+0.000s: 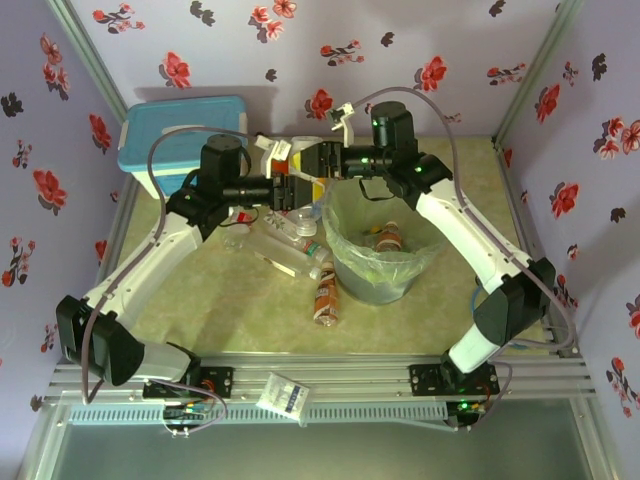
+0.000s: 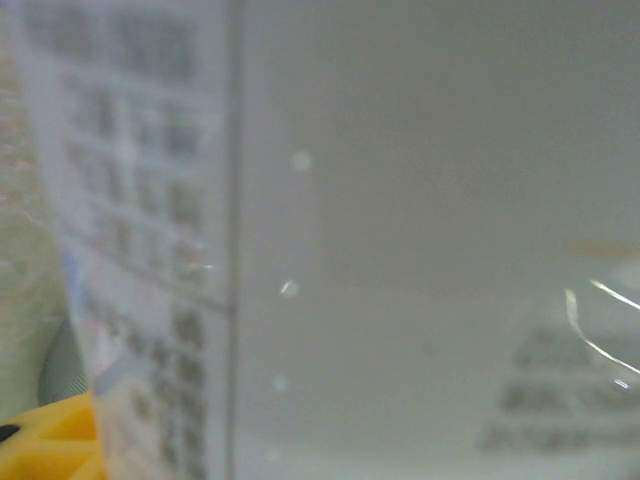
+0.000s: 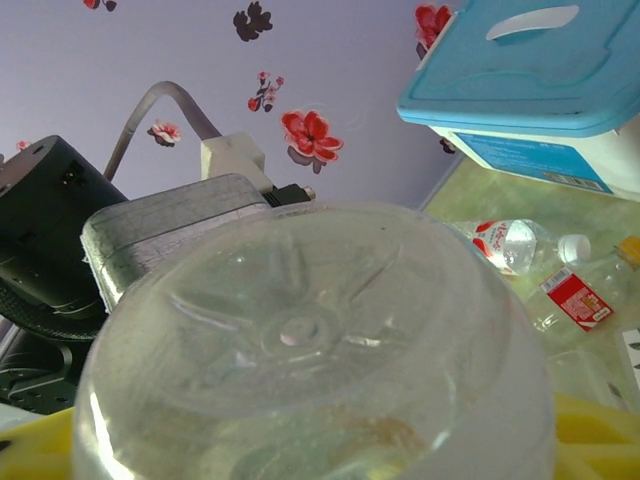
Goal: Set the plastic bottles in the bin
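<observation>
Purple walls with red and black flowers close in a pale green marbled counter (image 1: 230, 310). The clear bottle (image 3: 300, 340) is held up off that counter where my two grippers meet, just up and left of the bin's rim in the top view. My left gripper (image 1: 297, 192) grasps it across the body. My right gripper (image 1: 312, 162) sits at its base, and I cannot tell whether it is clenched.

The bin (image 1: 345, 262), grey with a pale green liner, stands right of centre. At least one orange-labelled bottle (image 1: 388, 238) lies inside. Against its lower left wall lies another bottle (image 1: 325, 297), and further left is a cluster of clear bottles (image 1: 285, 250). The white box (image 1: 185, 135), with its blue lid on, fills the upper left corner.

My right wrist view adds the moulded star of the held bottle's base and a yellow finger (image 3: 600, 440) at the lower right. Below the box it also shows a red-labelled bottle (image 3: 510, 243) lying on the counter. My left wrist view gives only the blurred label print (image 2: 150, 250) pressed close, with a yellow fingertip (image 2: 50, 445) at the lower left.
</observation>
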Tool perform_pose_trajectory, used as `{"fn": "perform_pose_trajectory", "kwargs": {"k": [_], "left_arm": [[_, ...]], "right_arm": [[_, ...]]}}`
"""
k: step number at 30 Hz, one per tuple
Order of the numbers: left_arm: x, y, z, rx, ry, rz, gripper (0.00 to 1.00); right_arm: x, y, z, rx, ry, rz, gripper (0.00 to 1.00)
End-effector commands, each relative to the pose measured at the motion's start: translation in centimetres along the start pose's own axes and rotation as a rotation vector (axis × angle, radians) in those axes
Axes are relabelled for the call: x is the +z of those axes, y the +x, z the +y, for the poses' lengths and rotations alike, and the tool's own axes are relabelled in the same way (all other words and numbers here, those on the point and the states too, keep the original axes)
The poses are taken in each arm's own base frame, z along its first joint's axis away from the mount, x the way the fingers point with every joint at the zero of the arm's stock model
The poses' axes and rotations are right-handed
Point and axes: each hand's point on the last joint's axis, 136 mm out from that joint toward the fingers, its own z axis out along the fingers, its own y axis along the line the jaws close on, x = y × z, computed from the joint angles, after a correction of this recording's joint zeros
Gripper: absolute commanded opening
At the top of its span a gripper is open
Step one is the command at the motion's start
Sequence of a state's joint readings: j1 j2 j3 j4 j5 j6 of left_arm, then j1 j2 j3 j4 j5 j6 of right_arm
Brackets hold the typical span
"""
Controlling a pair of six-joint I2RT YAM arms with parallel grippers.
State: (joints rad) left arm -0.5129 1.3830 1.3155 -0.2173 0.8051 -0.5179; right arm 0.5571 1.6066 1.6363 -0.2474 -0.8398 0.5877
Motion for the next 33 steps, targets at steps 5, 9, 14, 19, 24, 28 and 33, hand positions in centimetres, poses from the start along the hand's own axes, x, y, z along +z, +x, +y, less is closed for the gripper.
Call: {"fn": "perform_pose_trajectory", "kwargs": {"k": [5, 9, 14, 19, 24, 28, 33], "left_arm": [[-0.9, -1.1, -0.3, 0.052, 0.026, -0.051, 1.0], [-2.1, -1.0, 0.6, 0.049, -0.018, -0.087, 1.0], [-2.3, -1.1, 2.0, -0.015, -0.061, -0.139, 1.0], [-1.4, -1.5, 3.8, -0.086, -0.095, -0.143, 1.0], [-0.6, -1.8, 5.4, -0.118, -0.14, -0.15, 1.0], [-0.8, -1.2, 6.6, -0.141, -0.212, -0.136, 1.0], [-2.1, 0.4, 8.4, -0.144, -0.345, -0.12, 1.0]], "right_arm": [[-2.9, -3.0, 0.7, -0.051, 0.014, -0.127, 0.55], [-7.1, -5.4, -0.5, -0.087, 0.174, -0.259, 0.53], [-13.5, -5.7, -2.4, -0.147, 0.521, -0.325, 0.53], [-17.8, -4.4, -1.9, -0.165, 0.669, -0.343, 0.53], [-18.7, -4.7, 0.9, -0.184, 0.583, -0.37, 0.54], [-22.7, -5.3, 1.7, -0.242, 0.776, -0.442, 0.54], [-27.2, -3.2, -1.9, -0.205, 1.101, -0.404, 0.53]]}}
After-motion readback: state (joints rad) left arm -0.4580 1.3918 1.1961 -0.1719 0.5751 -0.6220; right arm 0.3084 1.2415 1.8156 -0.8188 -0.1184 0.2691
